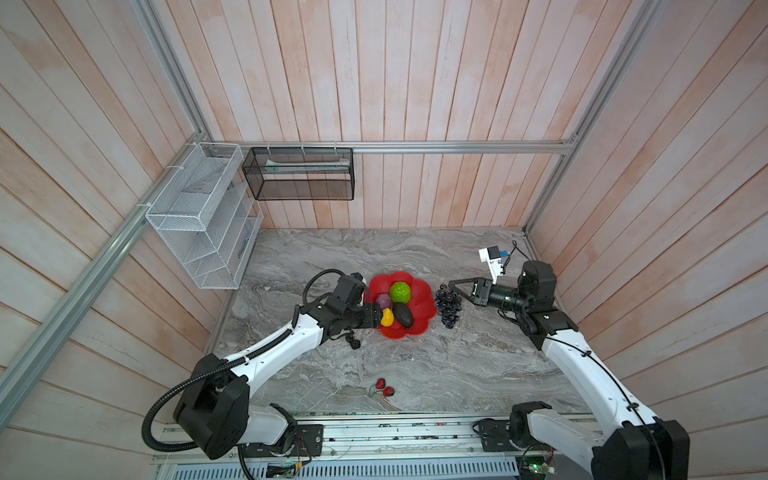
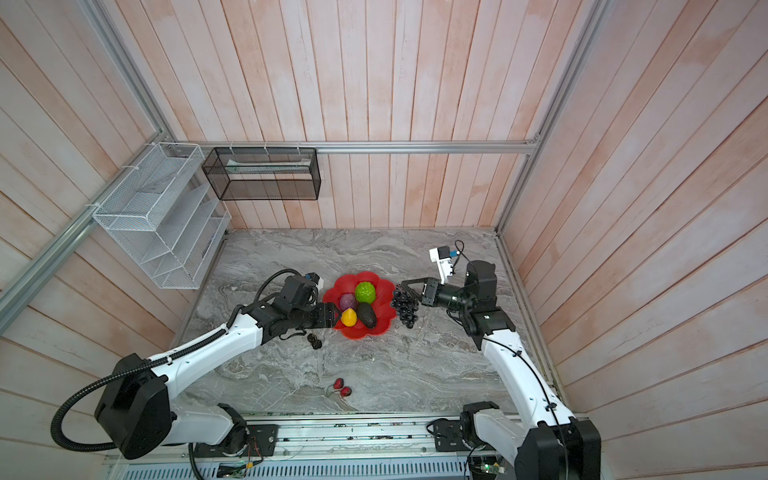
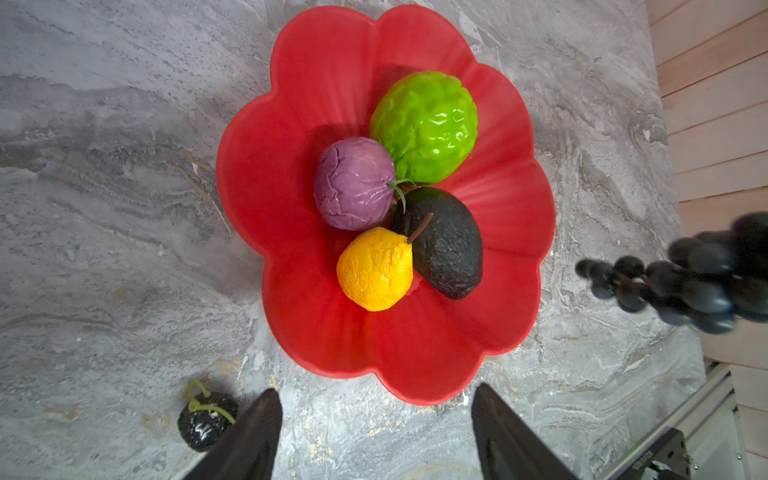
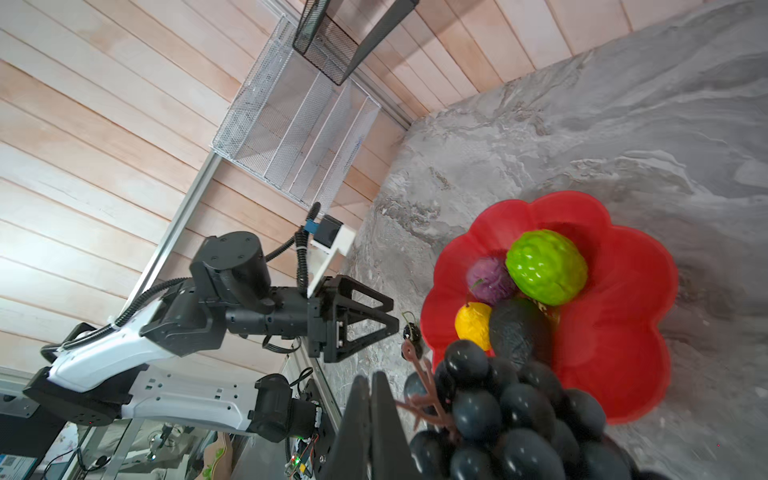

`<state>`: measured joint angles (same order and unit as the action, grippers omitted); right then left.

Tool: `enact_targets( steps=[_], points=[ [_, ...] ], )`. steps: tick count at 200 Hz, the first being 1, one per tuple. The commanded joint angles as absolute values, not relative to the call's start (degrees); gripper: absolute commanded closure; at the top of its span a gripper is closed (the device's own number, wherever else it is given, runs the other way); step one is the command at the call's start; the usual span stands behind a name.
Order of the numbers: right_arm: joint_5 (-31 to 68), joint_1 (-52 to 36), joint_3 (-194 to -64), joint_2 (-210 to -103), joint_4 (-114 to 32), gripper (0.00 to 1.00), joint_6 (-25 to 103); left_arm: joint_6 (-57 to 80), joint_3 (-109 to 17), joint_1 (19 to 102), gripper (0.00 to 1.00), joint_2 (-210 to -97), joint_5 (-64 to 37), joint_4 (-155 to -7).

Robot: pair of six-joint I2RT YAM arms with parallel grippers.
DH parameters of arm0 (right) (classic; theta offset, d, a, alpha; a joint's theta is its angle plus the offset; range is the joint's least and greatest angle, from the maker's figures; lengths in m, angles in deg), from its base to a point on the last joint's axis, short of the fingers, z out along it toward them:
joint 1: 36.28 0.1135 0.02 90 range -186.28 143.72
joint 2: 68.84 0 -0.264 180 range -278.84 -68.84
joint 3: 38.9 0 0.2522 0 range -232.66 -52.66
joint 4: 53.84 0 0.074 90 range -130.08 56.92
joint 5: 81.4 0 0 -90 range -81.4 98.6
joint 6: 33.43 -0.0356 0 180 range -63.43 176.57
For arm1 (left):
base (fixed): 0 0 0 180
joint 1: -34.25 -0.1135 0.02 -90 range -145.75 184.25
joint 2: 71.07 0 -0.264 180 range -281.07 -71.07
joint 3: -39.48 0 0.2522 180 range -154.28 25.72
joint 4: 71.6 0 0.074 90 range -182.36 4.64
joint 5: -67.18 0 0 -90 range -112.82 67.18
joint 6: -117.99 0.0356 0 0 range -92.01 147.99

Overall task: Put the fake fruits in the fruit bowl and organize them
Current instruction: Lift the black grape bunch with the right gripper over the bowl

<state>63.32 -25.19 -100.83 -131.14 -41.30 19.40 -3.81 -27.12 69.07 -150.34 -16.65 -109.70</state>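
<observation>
The red flower-shaped fruit bowl (image 1: 386, 282) (image 3: 332, 62) holds a bumpy green ball (image 3: 426, 124), a purple fruit (image 3: 353, 183), a yellow fruit (image 3: 374, 270) and a dark avocado (image 3: 449, 245). My left gripper (image 3: 376, 390) stands open and empty at the bowl's left rim. Small dark berries (image 3: 205, 419) (image 1: 354, 343) lie on the table beside it. My right gripper (image 4: 370, 376) (image 1: 451, 284) is shut at the brown stem of the dark grape bunch (image 4: 498, 415) (image 1: 448, 305), which hangs just right of the bowl. Two red strawberries (image 1: 384, 387) lie near the table's front edge.
A white wire basket (image 1: 199, 216) hangs on the left wall and a black mesh basket (image 1: 299, 174) on the back wall. A metal rail (image 1: 374, 432) runs along the front. Wooden walls close in the grey marble table (image 1: 457, 374).
</observation>
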Motion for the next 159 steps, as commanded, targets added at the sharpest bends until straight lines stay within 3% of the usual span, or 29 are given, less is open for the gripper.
enact_targets(
  steps=[1, 159],
  points=[
    [61.30, -21.88, -107.00, -132.98, -37.04, 1.00, 21.56, -4.80, -25.54, 68.87, 0.25, -148.88, -16.87, -108.13],
    [57.26, -8.47, -110.60, -144.51, -40.32, 1.00, 20.29, -9.19, -18.76, 68.79, 0.25, -143.41, -18.42, -103.95]
  ],
)
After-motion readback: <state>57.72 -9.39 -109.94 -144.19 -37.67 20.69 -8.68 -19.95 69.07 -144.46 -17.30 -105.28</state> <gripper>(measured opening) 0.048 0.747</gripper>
